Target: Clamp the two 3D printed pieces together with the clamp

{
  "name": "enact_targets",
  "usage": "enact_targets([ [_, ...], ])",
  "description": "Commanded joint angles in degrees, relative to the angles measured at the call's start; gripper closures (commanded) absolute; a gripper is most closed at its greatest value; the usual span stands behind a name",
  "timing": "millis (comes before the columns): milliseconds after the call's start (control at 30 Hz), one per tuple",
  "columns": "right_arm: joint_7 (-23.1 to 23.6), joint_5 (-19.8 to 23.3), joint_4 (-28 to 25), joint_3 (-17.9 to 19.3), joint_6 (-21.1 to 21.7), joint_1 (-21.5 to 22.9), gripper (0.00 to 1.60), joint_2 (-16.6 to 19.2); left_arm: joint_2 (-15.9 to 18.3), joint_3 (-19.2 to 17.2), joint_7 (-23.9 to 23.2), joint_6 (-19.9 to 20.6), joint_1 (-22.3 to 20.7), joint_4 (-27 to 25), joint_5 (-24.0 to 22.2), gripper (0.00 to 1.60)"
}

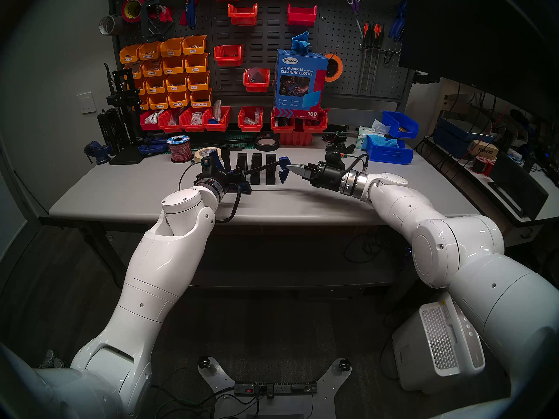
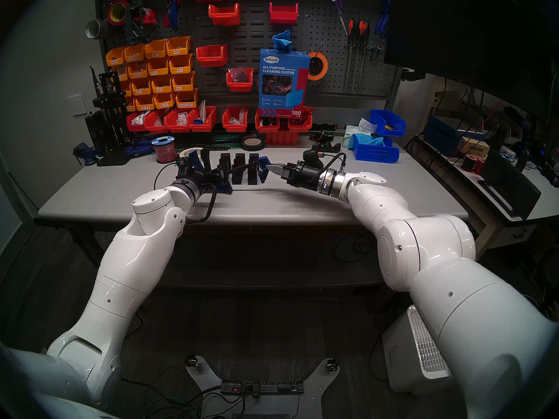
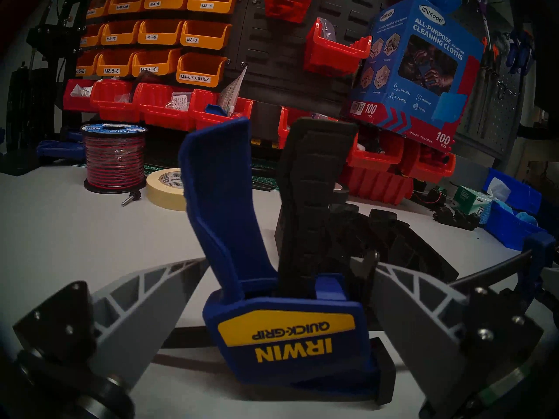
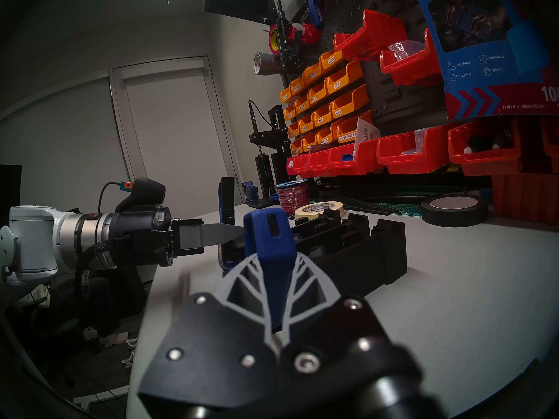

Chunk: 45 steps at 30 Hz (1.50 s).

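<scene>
The two black 3D printed pieces [image 1: 256, 175] stand together mid-table, three blocks wide. The blue clamp [image 1: 239, 184] is held up in front of them, its black bar [image 1: 261, 168] running past the blocks. My right gripper [image 1: 290, 168] is shut on the clamp's blue end jaw [image 4: 267, 228] at the right of the pieces [image 4: 378, 252]. My left gripper [image 3: 279, 261] is open, one grey finger [image 3: 136, 291] on each side of the clamp's IRWIN body [image 3: 287, 333], handle and trigger. The left fingers stand apart from the clamp. The pieces [image 3: 393, 234] sit just behind it.
Behind the clamp sit a masking tape roll [image 1: 205, 153], a red wire spool [image 1: 179, 149] and a black tape roll [image 1: 266, 143]. Blue bins [image 1: 390, 150] stand at the back right, a small vise [image 1: 98, 152] at the back left. Red bins [image 1: 193, 119] line the pegboard.
</scene>
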Motion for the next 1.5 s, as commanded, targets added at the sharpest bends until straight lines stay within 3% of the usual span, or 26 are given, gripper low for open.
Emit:
enact_targets([
  [0,-0.01,0.53,-1.33,0.57,0.09,2.89,1.6,0.01,-0.02,0.5,-0.31,-0.6,-3.23,1.34,0.99,0.0],
  [1100,0.03,0.23,-0.96,0.83,-0.05,3.08,1.6,-0.05,-0.61,0.67,-1.99,-2.87,-4.63,3.95,2.44,0.0],
  [1133,0.03,0.21,-0.94,0.85,-0.05,3.09,1.6,-0.05,-0.63,0.62,-2.03,-2.92,-4.49,3.84,2.53,0.51],
  [1167,0.03,0.2,-0.94,0.85,-0.06,3.09,1.6,-0.05,-0.63,0.6,-2.05,-2.95,-4.4,3.77,2.56,0.63],
  [1200,0.04,0.19,-0.93,0.87,-0.06,3.1,1.6,-0.05,-0.64,0.56,-2.11,-3.01,-4.27,3.69,2.6,1.02],
  [1233,0.04,0.19,-0.93,0.87,-0.06,3.1,1.6,-0.05,-0.64,0.56,-2.11,-3.01,-4.27,3.69,2.6,1.02],
  [1300,0.05,0.17,-0.91,0.88,-0.06,3.1,1.6,-0.06,-0.64,0.48,-2.24,-3.16,-4.0,3.54,2.67,1.6],
  [1467,0.12,0.13,-0.86,0.93,-0.08,3.14,1.6,-0.06,-0.65,0.34,-2.28,-3.3,-3.58,3.24,2.84,1.6],
])
